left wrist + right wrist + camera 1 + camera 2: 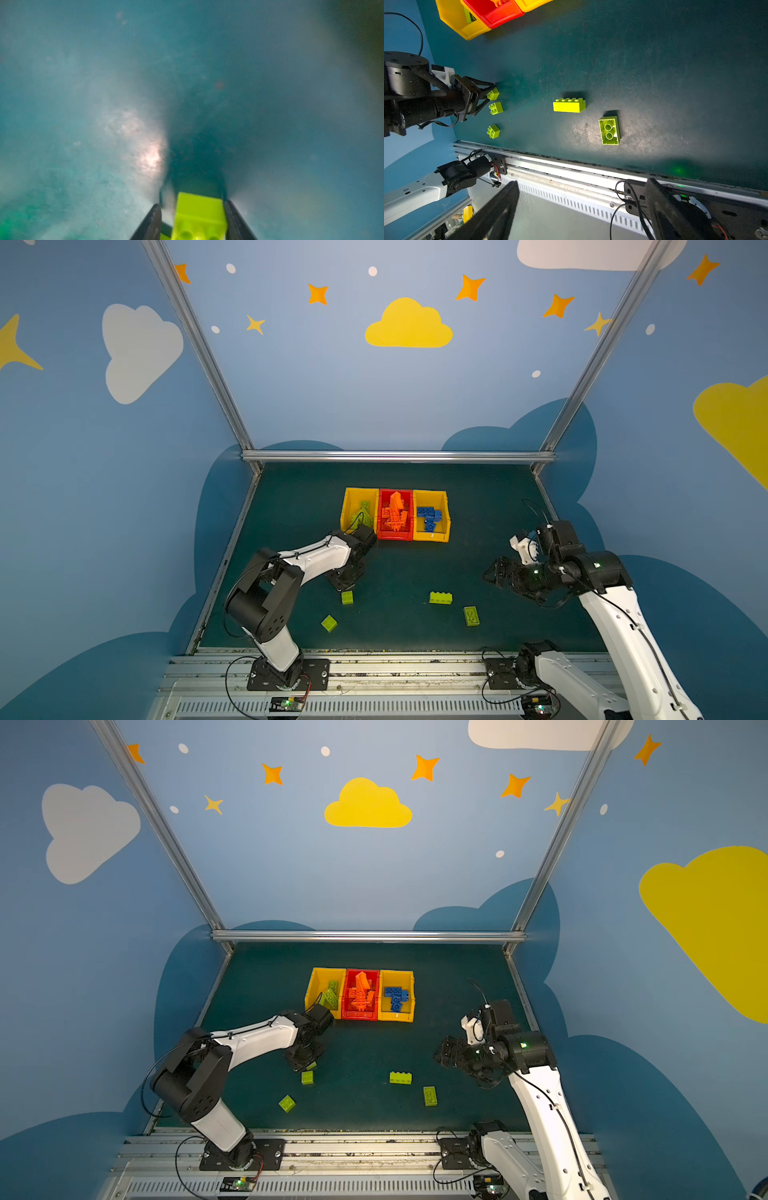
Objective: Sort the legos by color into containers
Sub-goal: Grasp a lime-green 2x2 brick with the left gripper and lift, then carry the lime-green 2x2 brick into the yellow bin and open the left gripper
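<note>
My left gripper [348,585] is down on the mat around a small lime green lego [199,207]. One finger [234,218] lies against it and a thin gap shows beside the other, blurred finger. Three containers stand in a row at the back: a yellow one [347,506] holding green legos, a red one [395,537] holding orange legos, and a yellow one [445,526] holding blue legos. Several lime legos lie loose on the mat, two square [347,597] [329,623] and two oblong [441,598] [471,616]. My right gripper [488,572] hovers open and empty at the right.
The dark green mat [415,564] ends at a metal rail [374,659] along the front, where both arm bases are bolted. Blue painted walls and aluminium posts close in the back and sides. The nearest square lego lies just in front of my left gripper.
</note>
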